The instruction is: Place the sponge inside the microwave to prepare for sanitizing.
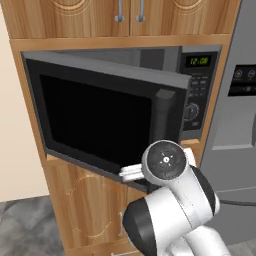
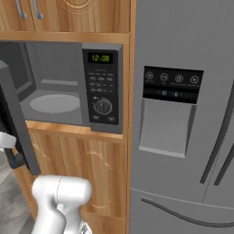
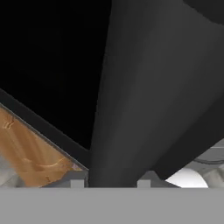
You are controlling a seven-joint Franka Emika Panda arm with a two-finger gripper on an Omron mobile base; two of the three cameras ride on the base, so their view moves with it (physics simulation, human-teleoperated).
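Observation:
The microwave is built into a wooden cabinet, and its black-windowed door stands swung open towards me. In the right base view its grey inside shows a round turntable with nothing on it. My gripper is at the door's lower free edge, shut on the vertical bar handle, which runs down between the two tips. The hand's white body pokes out from behind my arm's joint. The sponge is out of view.
A grey fridge with a dispenser panel stands directly right of the microwave. Wooden cabinet doors lie below it and more above. The open door juts out into the room on the left.

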